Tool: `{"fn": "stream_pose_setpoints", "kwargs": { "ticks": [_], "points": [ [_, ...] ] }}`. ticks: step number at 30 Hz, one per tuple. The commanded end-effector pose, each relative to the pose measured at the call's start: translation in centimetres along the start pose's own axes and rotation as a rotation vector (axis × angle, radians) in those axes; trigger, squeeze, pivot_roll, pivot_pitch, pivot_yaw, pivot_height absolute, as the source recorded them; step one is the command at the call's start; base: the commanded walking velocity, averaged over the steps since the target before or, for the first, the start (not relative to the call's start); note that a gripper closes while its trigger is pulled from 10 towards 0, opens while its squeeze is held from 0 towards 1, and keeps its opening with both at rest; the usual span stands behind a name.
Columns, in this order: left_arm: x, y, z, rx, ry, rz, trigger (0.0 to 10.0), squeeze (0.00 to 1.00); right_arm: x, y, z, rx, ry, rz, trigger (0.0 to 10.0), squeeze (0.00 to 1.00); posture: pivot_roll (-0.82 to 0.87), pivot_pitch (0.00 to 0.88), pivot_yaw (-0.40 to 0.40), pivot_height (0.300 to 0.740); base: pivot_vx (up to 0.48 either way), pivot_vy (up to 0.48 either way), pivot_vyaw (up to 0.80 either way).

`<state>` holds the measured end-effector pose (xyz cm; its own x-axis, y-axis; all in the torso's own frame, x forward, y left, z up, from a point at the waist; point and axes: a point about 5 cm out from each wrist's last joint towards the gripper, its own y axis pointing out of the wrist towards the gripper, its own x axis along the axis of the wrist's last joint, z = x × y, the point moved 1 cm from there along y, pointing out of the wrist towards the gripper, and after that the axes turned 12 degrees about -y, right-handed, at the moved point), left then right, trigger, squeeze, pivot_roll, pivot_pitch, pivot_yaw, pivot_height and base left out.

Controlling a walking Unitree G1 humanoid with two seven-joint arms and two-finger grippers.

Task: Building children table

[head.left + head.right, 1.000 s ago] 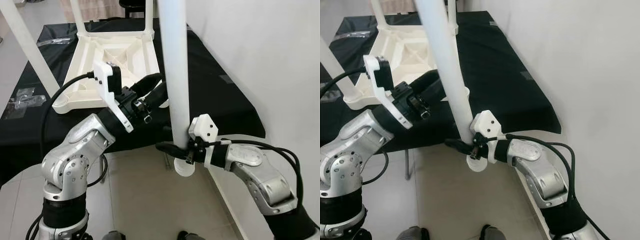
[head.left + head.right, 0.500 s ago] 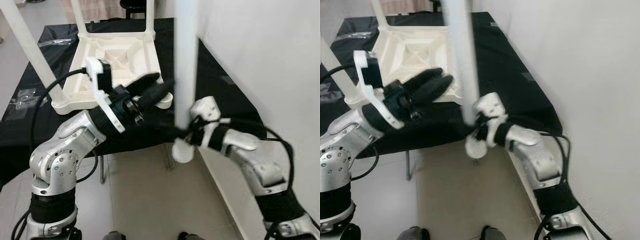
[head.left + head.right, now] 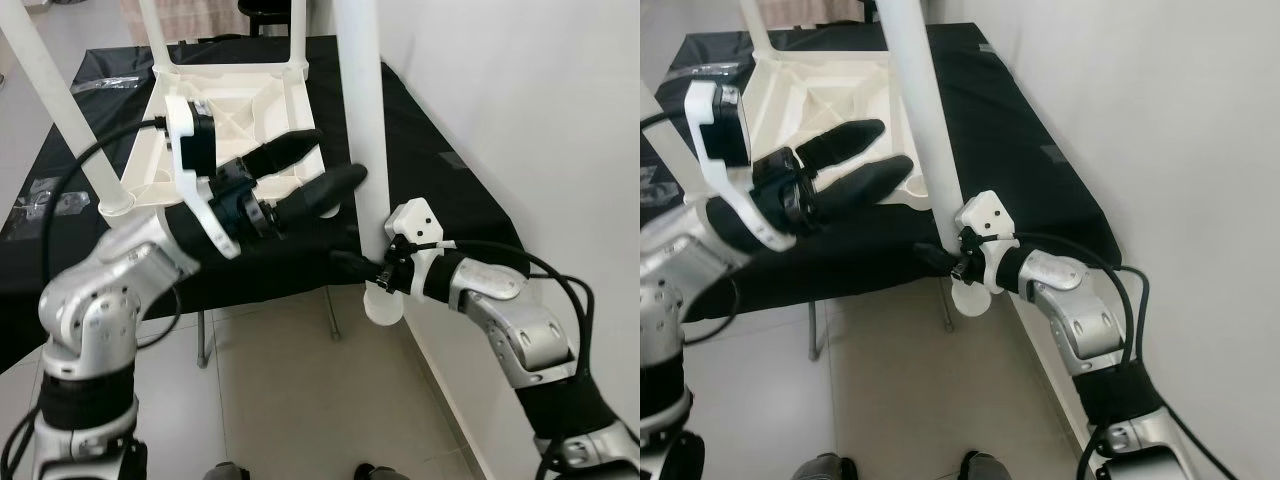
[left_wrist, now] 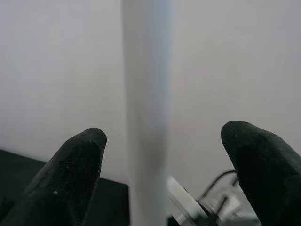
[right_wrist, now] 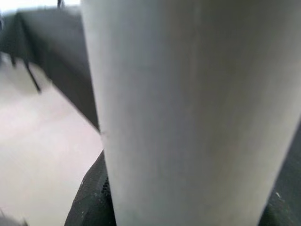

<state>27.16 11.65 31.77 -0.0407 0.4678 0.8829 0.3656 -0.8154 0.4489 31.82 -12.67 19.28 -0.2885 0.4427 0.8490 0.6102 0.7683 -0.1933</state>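
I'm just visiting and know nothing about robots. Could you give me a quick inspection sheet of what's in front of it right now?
Surface: black-covered table.
Job's things: white tabletop upside down on it, legs already standing up; loose white leg held upright beside it.
Clutter: clear plastic bags on the cloth.
Grippers: right gripper shut on the leg near its foot; left gripper open, facing the leg.
Cables: black, along both arms.
Surroundings: white wall, tiled floor.

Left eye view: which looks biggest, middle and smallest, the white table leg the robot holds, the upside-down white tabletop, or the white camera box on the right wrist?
As they look here:
1. Upside-down tabletop
2. Table leg held by the right tool, though nearness to the camera makes these two unsure
3. Camera box, plainly smallest
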Motion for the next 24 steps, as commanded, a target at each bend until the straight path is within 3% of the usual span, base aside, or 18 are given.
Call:
{"fn": "stream_pose_setpoints", "kwargs": {
  "ticks": [1,4,8,9,10,15,16,17,18,24],
  "points": [
    [-0.1,0.2,0.2,0.006,0.011,0.001,10.0,1.00,0.2,0.3,1.0,0.059,-0.104,0.021,10.0,0.00,0.00,0.143,-0.052,0.740,0.000,0.000,0.00],
    [-0.6,0.7,0.1,0.008,-0.009,-0.009,10.0,1.00,-0.1,0.7,1.7,0.094,-0.185,0.061,10.0,0.00,0.00,0.144,-0.051,0.740,0.000,0.000,0.00],
    [-0.8,1.0,0.2,0.013,-0.003,-0.006,10.0,1.00,0.1,0.9,2.2,0.121,-0.213,0.064,10.0,0.00,0.00,0.146,-0.049,0.740,0.000,0.000,0.00],
    [-0.8,1.2,0.2,0.015,-0.005,-0.008,10.0,0.57,0.2,1.0,2.4,0.132,-0.223,0.063,10.0,0.00,-0.01,0.144,-0.047,0.740,0.000,0.000,0.00],
    [-0.8,1.4,0.3,0.015,-0.008,-0.011,10.0,0.00,0.3,1.1,2.5,0.136,-0.228,0.062,10.0,0.00,-0.01,0.144,-0.047,0.740,0.000,0.000,0.00],
    [-0.8,1.6,0.4,0.019,-0.016,-0.017,10.0,0.00,0.8,1.5,2.6,0.130,-0.225,0.051,10.0,0.00,-0.01,0.144,-0.044,0.740,0.000,0.000,0.00],
    [-0.7,1.7,0.5,0.016,-0.023,-0.028,2.5,0.00,0.9,1.7,2.5,0.120,-0.217,0.046,10.0,0.00,-0.01,0.144,-0.043,0.740,0.000,0.000,0.00],
    [-0.7,1.7,0.5,0.016,-0.023,-0.028,2.5,0.00,0.9,1.7,2.5,0.120,-0.217,0.046,10.0,0.00,-0.01,0.144,-0.043,0.740,0.000,0.000,0.00],
    [-0.5,1.6,0.5,0.003,-0.031,-0.036,0.0,0.00,1.1,1.9,2.4,0.104,-0.215,0.045,10.0,0.00,-0.01,0.145,-0.043,0.740,0.000,0.000,0.00],
    [-0.2,1.3,0.0,-0.080,-0.066,-0.013,0.0,0.00,1.3,2.3,1.9,0.072,-0.197,0.043,10.0,0.00,-0.01,0.148,-0.044,0.740,0.000,0.000,0.00]
  ]
}}
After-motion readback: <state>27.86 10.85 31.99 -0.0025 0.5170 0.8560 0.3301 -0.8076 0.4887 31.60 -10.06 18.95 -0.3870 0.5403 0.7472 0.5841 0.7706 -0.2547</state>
